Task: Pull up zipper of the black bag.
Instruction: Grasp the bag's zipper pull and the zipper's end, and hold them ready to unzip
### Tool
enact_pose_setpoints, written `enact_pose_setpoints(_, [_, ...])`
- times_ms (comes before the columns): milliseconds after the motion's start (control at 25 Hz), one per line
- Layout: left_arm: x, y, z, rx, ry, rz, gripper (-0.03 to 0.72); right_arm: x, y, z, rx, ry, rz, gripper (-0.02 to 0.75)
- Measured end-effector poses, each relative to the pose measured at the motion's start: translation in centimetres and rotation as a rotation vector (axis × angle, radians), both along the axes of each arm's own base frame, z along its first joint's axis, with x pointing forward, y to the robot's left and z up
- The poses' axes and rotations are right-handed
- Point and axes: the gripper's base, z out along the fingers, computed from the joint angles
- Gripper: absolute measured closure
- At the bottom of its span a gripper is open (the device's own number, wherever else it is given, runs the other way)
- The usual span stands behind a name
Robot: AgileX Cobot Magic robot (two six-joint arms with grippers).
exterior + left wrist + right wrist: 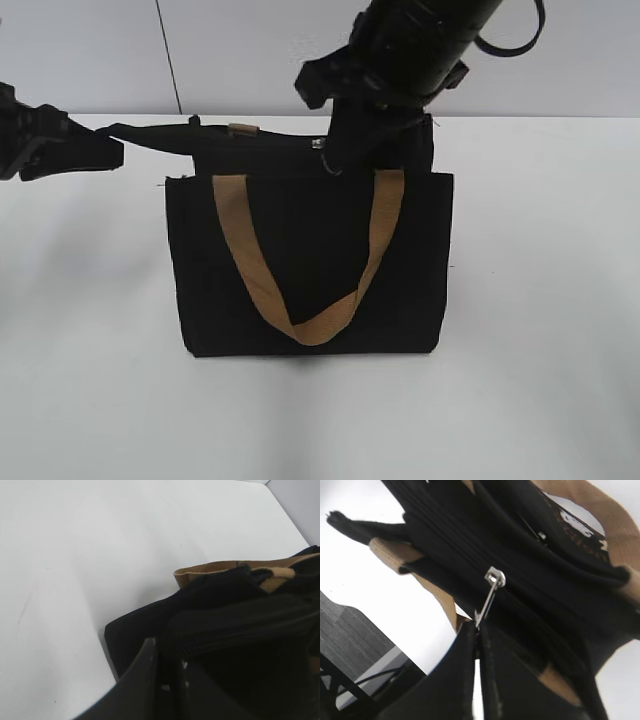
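The black bag (310, 270) stands upright on the white table, a tan handle (300, 255) hanging down its front. My left gripper (100, 150) is shut on the bag's top left corner fabric (150, 630) and holds it stretched out to the left. My right gripper (335, 150) is over the top edge, shut on the silvery zipper pull tab (487, 600), which runs from the slider (495, 576) on the black zipper line (470, 550) to my fingertips (477, 627). The slider shows in the exterior view (318, 144) just right of the top's middle.
The white table (530, 300) lies around the bag. A pale wall (250, 50) rises behind. The second tan handle (605, 525) lies at the bag's back side. My right arm's bulk (420, 40) hangs over the bag's top right.
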Motion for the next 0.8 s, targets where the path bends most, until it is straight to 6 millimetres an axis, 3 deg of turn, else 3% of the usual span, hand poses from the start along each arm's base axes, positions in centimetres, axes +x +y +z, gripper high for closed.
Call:
enact_pose_setpoints(360, [0.1, 0.1, -0.1, 0.010, -0.002, 0.014, 0.664, 1.3, -2.8, 2.1, -0.191, -0.088, 0.014, 0.752])
enact_pose_setpoints(800, [0.2, 0.2, -0.1, 0.014, -0.004, 0.025, 0.664, 2.3, -4.4, 2.1, -0.220, -0.101, -0.018, 0.752])
